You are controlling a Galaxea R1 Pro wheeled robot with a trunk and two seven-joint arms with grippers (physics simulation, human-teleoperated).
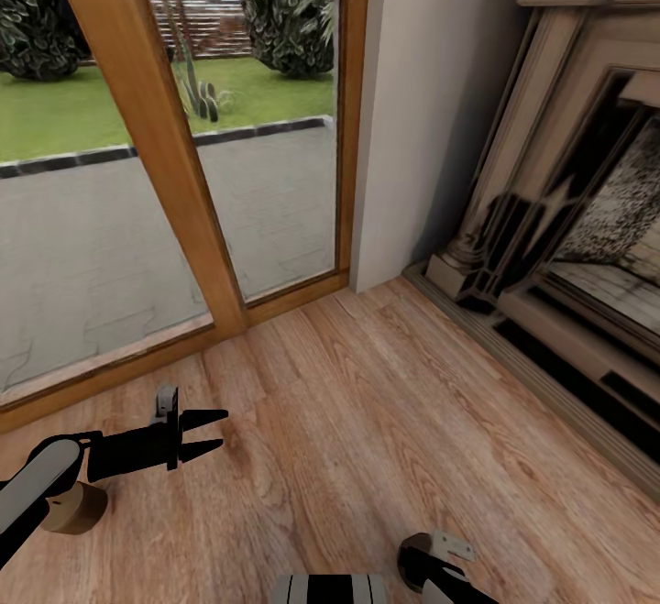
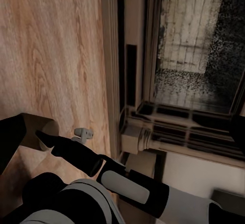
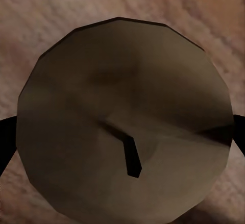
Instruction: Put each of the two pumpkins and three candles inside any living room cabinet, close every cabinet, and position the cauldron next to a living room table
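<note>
A brown candle (image 3: 122, 112) with a short dark wick is seen end-on in the right wrist view, with wood floor behind it. My right gripper (image 1: 423, 565) is low at the view's bottom edge and shut on this candle, one dark finger touching each side. The left wrist view shows the same candle (image 2: 31, 128) between those fingers. Under my left forearm, a tan stubby cylinder (image 1: 75, 508) that looks like another candle stands on the floor. My left gripper (image 1: 223, 431) hovers over the floor, open and empty. The pumpkins, cabinet, cauldron and table are out of view.
A tall wood-framed glass door (image 1: 183, 201) onto a patio and lawn lies ahead at left. A white wall corner (image 1: 422, 109) stands in the middle. A stone fireplace (image 1: 568, 219) with a raised hearth edge runs along the right. Wood floor (image 1: 367, 421) stretches between them.
</note>
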